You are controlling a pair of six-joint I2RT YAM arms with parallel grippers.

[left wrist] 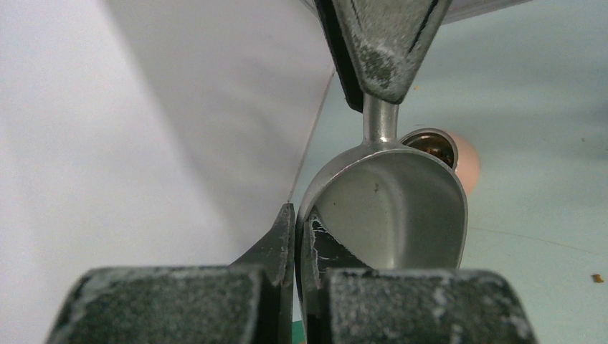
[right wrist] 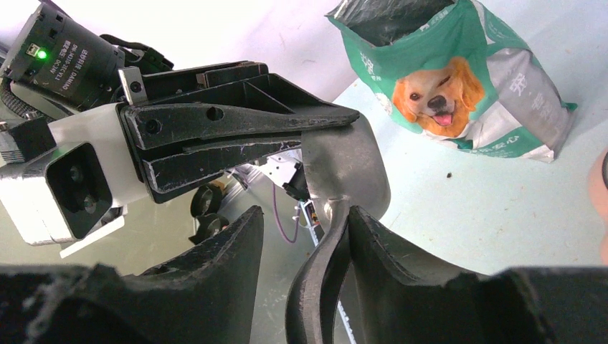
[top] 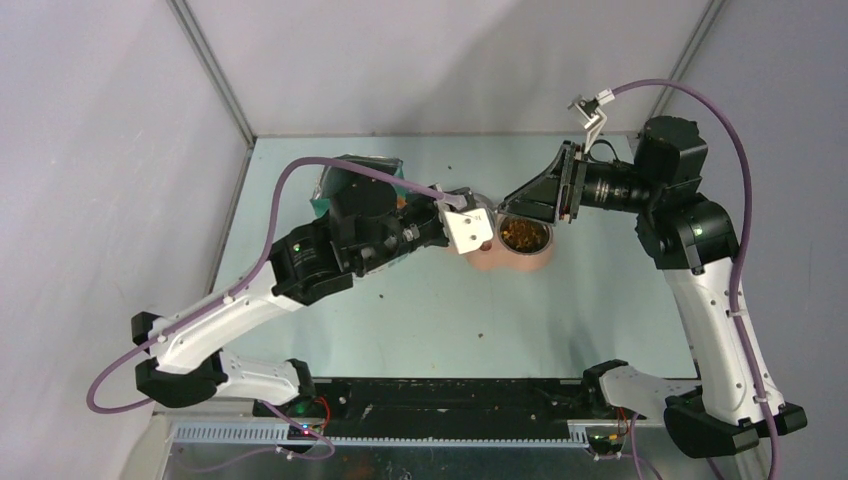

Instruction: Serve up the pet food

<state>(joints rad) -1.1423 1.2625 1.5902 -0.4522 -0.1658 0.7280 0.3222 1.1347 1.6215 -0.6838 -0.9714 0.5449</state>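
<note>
The pet food point(top: 524, 234) is a heap of brown kibble in a pink bowl point(top: 490, 262) at mid table; a little of it shows in the left wrist view point(left wrist: 430, 147). The grey metal scoop point(left wrist: 391, 208) is empty and held in the air beside the bowl. My left gripper point(left wrist: 295, 229) is shut on the rim of the scoop's cup. My right gripper point(right wrist: 305, 215) is open around the scoop's handle point(right wrist: 323, 287), which lies against one finger while the other stands apart. The two grippers meet over the bowl's left rim point(top: 490, 212).
The teal-green bag with a golden dog point(right wrist: 459, 79) stands open at the back left, behind my left arm point(top: 345, 180). Stray kibble pieces lie on the table point(left wrist: 597, 278). Grey walls enclose the table at the back and sides.
</note>
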